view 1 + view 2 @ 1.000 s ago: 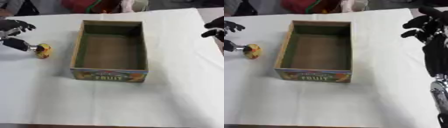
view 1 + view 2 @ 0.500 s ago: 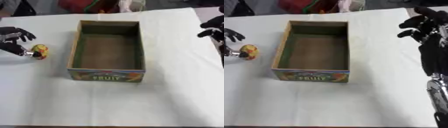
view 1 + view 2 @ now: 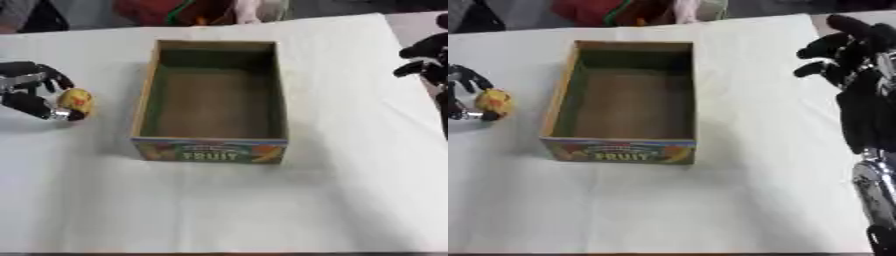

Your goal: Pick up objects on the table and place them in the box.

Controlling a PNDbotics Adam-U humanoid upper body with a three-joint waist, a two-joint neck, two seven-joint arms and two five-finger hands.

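A small yellow fruit with a red patch lies on the white tablecloth, left of the box. My left hand comes in from the left edge with its fingers curled over the fruit and its thumb under it. The cardboard box with a "FRUIT" label on its front stands open in the middle, nothing inside it. At the right edge, well right of the box, my right hand hangs above the table with relaxed fingers and holds nothing.
White cloth covers the whole table, with wide bare room in front of the box and on both sides. Red and green items show beyond the far edge.
My left hand's fingers have drawn in from a spread pose and now close round the yellow fruit. The right hand has barely moved. The whole picture has shifted slightly.
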